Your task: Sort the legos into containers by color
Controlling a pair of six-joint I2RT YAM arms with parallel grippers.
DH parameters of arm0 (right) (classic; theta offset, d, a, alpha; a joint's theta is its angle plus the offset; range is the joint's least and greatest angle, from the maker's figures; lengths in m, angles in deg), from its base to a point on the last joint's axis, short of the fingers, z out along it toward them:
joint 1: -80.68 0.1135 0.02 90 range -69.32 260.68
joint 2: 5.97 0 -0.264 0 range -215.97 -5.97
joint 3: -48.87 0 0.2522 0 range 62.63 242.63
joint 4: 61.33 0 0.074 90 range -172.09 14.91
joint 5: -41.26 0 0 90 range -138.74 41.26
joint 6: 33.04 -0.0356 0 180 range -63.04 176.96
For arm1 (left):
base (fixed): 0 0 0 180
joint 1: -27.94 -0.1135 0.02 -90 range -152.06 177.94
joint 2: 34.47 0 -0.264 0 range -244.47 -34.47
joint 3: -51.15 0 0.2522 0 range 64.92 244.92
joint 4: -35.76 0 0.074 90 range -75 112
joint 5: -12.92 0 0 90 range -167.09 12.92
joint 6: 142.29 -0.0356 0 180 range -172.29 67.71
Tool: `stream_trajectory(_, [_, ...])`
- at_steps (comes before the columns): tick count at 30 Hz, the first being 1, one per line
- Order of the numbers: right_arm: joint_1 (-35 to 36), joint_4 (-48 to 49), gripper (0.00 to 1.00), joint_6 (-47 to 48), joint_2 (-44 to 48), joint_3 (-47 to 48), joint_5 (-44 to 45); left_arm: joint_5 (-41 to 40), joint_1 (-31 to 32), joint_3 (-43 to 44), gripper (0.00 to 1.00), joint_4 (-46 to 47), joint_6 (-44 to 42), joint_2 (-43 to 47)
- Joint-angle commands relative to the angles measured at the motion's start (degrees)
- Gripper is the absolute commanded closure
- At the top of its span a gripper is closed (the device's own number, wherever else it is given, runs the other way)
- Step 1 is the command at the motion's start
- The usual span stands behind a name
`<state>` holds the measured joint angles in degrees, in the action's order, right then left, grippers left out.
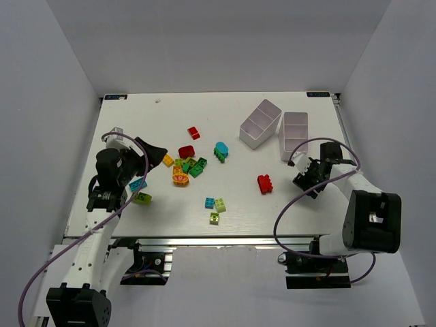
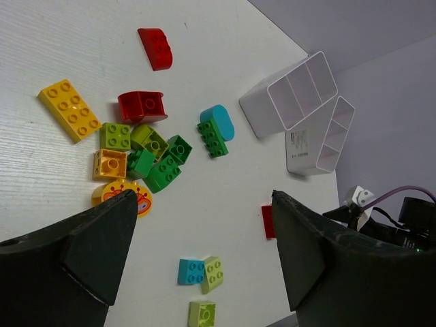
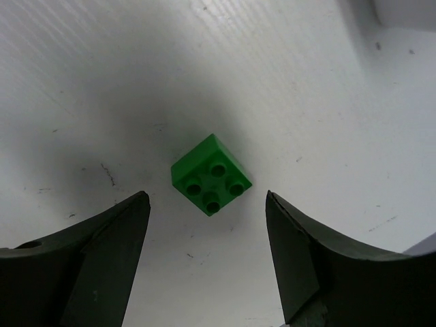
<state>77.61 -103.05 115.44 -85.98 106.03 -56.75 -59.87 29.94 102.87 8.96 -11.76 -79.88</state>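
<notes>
Loose legos lie mid-table: a cluster of green, lime, orange and yellow bricks [image 1: 185,165], a dark red brick [image 1: 187,151], a red brick [image 1: 193,133], a cyan piece on a green brick [image 1: 221,150], a red brick [image 1: 265,184], and a cyan and lime pair [image 1: 214,203]. Two white divided containers [image 1: 248,136] [image 1: 282,143] stand at the back right. My right gripper [image 3: 204,197] is open, low over a green 2x2 brick [image 3: 211,175] that lies on the table between its fingers. That brick is hidden in the top view. My left gripper [image 2: 203,197] is open and empty, above the table left of the cluster.
A cyan brick [image 1: 138,184] and a lime brick [image 1: 142,198] lie near the left arm. A lime brick [image 1: 214,218] lies near the front edge. The containers [image 2: 253,117] [image 2: 303,150] also show in the left wrist view. The right gripper [image 1: 306,180] is just in front of them.
</notes>
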Motion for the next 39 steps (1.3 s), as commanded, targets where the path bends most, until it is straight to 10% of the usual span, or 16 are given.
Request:
stream_trajectory(1, [-1.15, -3.49, 0.26, 5.14, -1.46, 1.87, -3.49, 0.98, -0.07, -0.16, 0.12, 0.91, -0.37, -0.38])
stream_trajectory(21, [-1.85, -1.65, 0.34, 14.91, -9.99, 6.00, -5.70, 0.89, 0.02, 0.01, 0.12, 2.05, 0.60, -2.40])
stream_trajectory(31, [-1.85, -7.88, 0.87, 15.18, -8.69, 8.10, -10.86, 1.33, -0.07, -0.42, 0.12, 3.54, 1.04, -3.37])
stream_trajectory(39, [-1.68, -12.21, 1.00, -3.42, -5.34, 20.92, -31.60, 2.30, 0.02, -0.95, 0.12, 5.56, 2.09, -4.34])
